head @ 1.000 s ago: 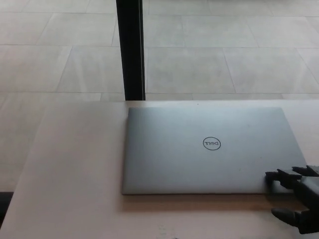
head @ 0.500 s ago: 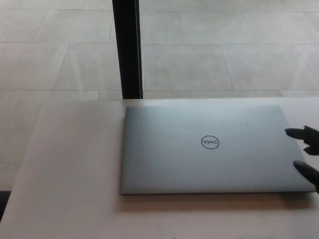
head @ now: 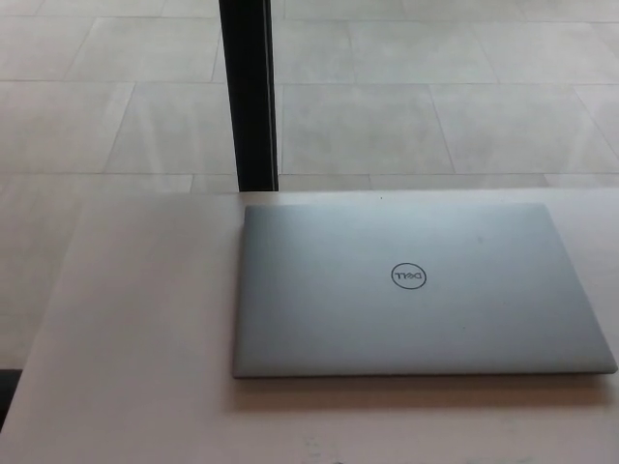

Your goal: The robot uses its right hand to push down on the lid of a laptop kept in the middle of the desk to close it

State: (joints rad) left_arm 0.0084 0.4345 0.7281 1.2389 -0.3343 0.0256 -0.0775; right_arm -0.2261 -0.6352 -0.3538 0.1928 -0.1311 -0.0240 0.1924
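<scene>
Table (head: 135, 319): bare strip on left side & narrow strip at near edge, both free for a hand. Laptop (head: 416, 290): shut flat, low obstacle, fills mid/right of table up to pic's right edge. Black post (head: 250, 97): upright beyond far edge, blocks far-left approach.

The place looks like an office or a lab workspace rather than a home. A plain, pale desk (head: 135, 329) with a smooth bare top fills the lower part of the head view, and a closed silver laptop (head: 416, 290) with a round logo (head: 409, 276) on its lid lies flat on it. Beyond the desk's far edge the floor (head: 435, 106) is laid with large, light grey tiles of the kind used in commercial buildings. A black upright post (head: 249, 92) rises from the floor just behind the desk.
</scene>
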